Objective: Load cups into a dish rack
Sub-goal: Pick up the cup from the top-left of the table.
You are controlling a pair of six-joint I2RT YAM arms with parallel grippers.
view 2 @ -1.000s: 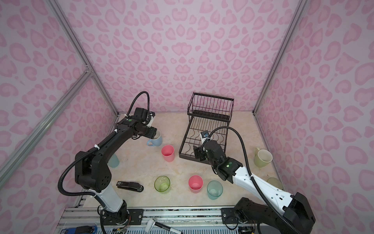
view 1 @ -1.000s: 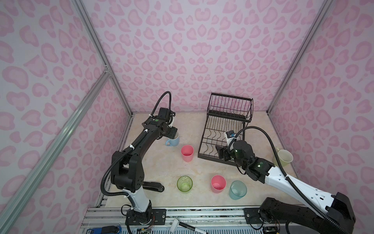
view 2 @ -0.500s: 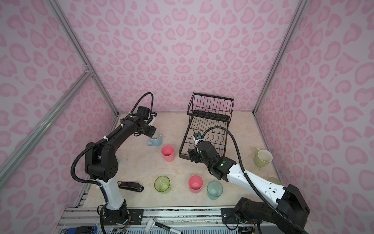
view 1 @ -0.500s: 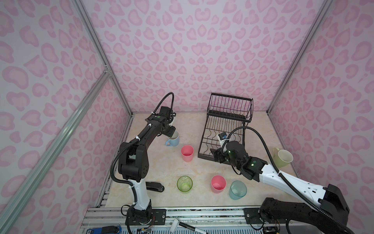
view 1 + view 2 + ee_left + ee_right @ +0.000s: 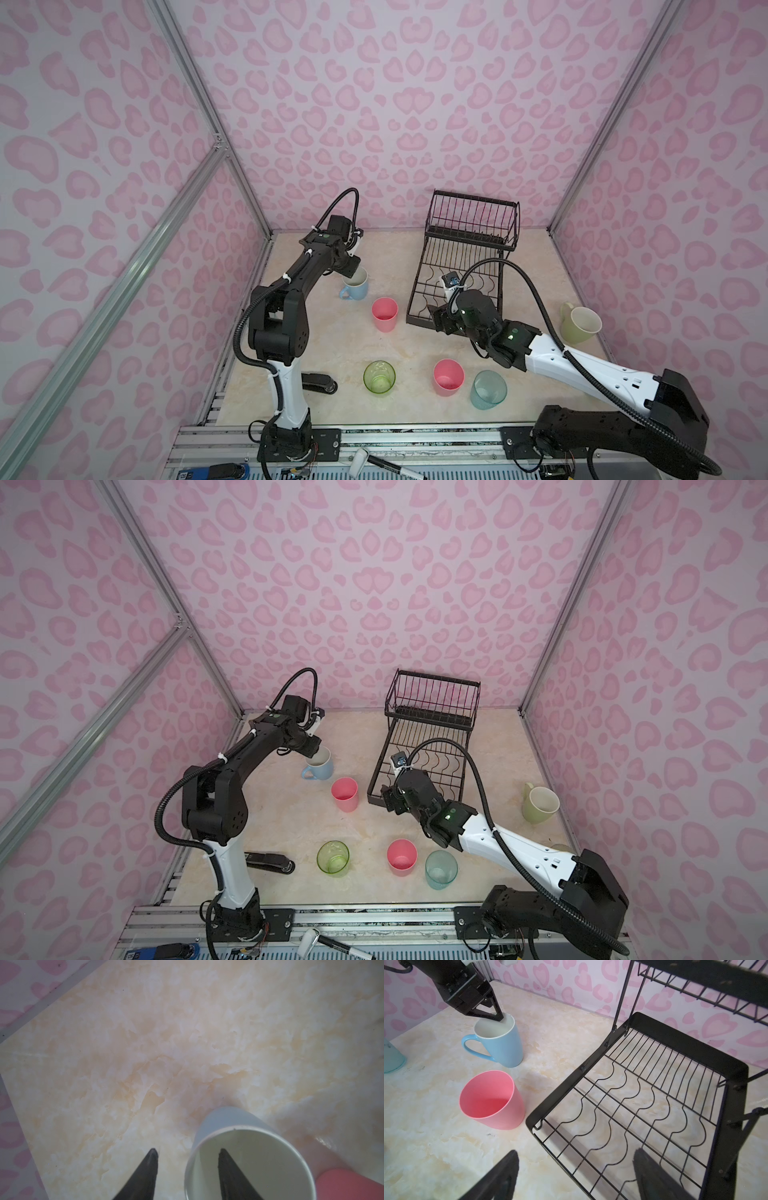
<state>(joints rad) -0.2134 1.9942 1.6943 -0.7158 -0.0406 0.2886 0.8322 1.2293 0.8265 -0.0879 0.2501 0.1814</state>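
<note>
The light blue mug stands upright left of the black wire dish rack. My left gripper is open astride its rim, one finger inside and one outside, with a gap on both sides. My right gripper hangs open and empty over the rack's front left corner. A pink tumbler stands between mug and rack. Nearer the front stand a green tumbler, a second pink tumbler and a teal tumbler. A yellow-green mug sits far right.
A black stapler lies by the left arm's base. A pale blue tumbler shows at the edge of the right wrist view. A yellowish tumbler peeks from behind the right arm. Pink walls close in three sides.
My left gripper's jaws have narrowed around the blue mug's rim and the left arm has straightened. My right gripper has shifted left, from over the rack's grid to its front left corner.
</note>
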